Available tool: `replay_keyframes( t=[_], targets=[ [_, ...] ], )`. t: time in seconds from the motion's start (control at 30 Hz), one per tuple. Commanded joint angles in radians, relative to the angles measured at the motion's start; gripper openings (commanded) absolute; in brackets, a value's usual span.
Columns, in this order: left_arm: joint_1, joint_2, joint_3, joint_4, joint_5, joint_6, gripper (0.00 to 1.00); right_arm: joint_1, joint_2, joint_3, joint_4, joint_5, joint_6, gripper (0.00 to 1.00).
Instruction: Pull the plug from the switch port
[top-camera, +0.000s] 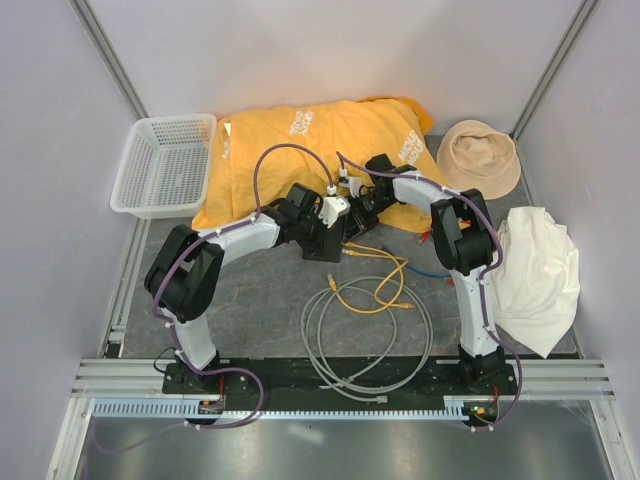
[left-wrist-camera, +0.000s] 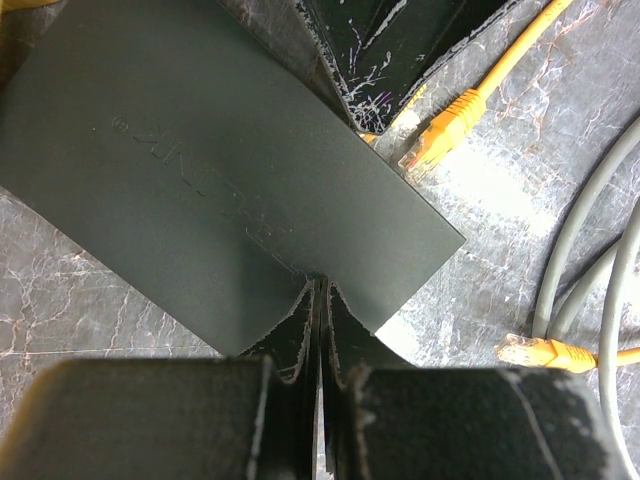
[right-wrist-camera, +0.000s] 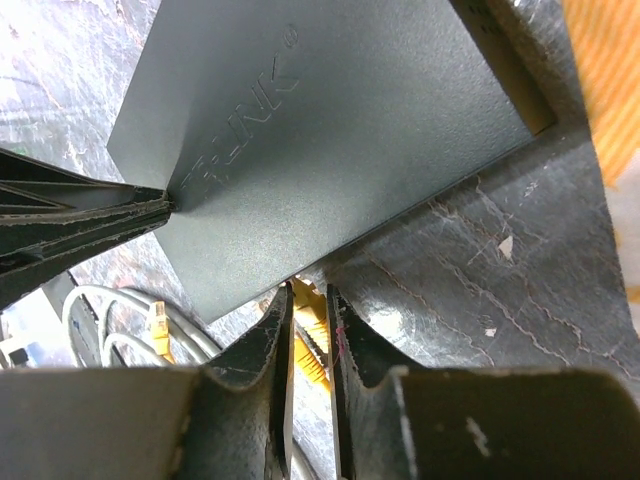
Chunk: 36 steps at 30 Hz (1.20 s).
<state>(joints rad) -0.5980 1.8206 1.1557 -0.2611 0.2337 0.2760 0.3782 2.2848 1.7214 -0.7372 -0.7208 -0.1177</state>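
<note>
The black switch (top-camera: 326, 246) lies on the mat between both arms; its embossed top fills the left wrist view (left-wrist-camera: 200, 170) and the right wrist view (right-wrist-camera: 330, 130). My left gripper (left-wrist-camera: 320, 282) is shut, its tips pressed down on the switch's top. It also shows at the left of the right wrist view (right-wrist-camera: 150, 205). My right gripper (right-wrist-camera: 310, 295) is shut on a yellow plug (right-wrist-camera: 312, 320) that sits at the switch's right edge. The port itself is hidden under that edge.
Loose yellow cables (top-camera: 378, 285) with free plugs (left-wrist-camera: 438, 132), a grey cable coil (top-camera: 365, 335) and a blue cable (top-camera: 432, 270) lie in front of the switch. A yellow cloth (top-camera: 320, 145), a white basket (top-camera: 165, 165), a hat (top-camera: 480, 155) and a white cloth (top-camera: 540, 275) surround it.
</note>
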Motion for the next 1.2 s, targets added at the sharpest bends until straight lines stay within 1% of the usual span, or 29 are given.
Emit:
replay_keyframes(
  t=[0.0,0.13,0.47,0.63,0.73,0.83,0.87,0.97,1.03,1.17],
  targets=[
    [-0.005,0.028,-0.028,-0.036,-0.042,0.029,0.01,0.018,0.064,-0.083,0.018,0.258,-0.023,0.16],
    [-0.005,0.026,-0.030,-0.038,-0.040,0.028,0.01,0.018,0.044,-0.120,0.018,0.290,-0.020,0.11],
    [-0.005,0.031,-0.027,-0.038,-0.040,0.028,0.01,0.013,0.018,-0.223,0.041,0.305,0.004,0.08],
    [-0.006,0.028,-0.031,-0.040,-0.039,0.029,0.02,0.010,0.013,-0.241,0.059,0.304,0.013,0.06],
    [-0.008,0.023,-0.036,-0.041,-0.037,0.031,0.02,-0.004,0.021,-0.218,0.058,0.313,0.010,0.06],
    [-0.009,0.022,-0.040,-0.041,-0.039,0.032,0.01,-0.034,0.048,-0.139,0.055,0.322,0.021,0.05],
    [-0.009,0.022,-0.040,-0.041,-0.039,0.032,0.01,-0.038,0.057,-0.088,0.052,0.328,0.023,0.05],
    [-0.011,0.026,-0.037,-0.046,-0.040,0.034,0.01,-0.036,0.064,-0.059,0.052,0.354,0.007,0.04],
    [-0.013,0.028,-0.034,-0.049,-0.040,0.035,0.01,-0.038,0.050,-0.086,0.041,0.351,-0.002,0.04],
    [-0.014,0.029,-0.034,-0.049,-0.043,0.035,0.02,-0.044,-0.008,-0.277,0.051,0.328,-0.028,0.02]
  ],
)
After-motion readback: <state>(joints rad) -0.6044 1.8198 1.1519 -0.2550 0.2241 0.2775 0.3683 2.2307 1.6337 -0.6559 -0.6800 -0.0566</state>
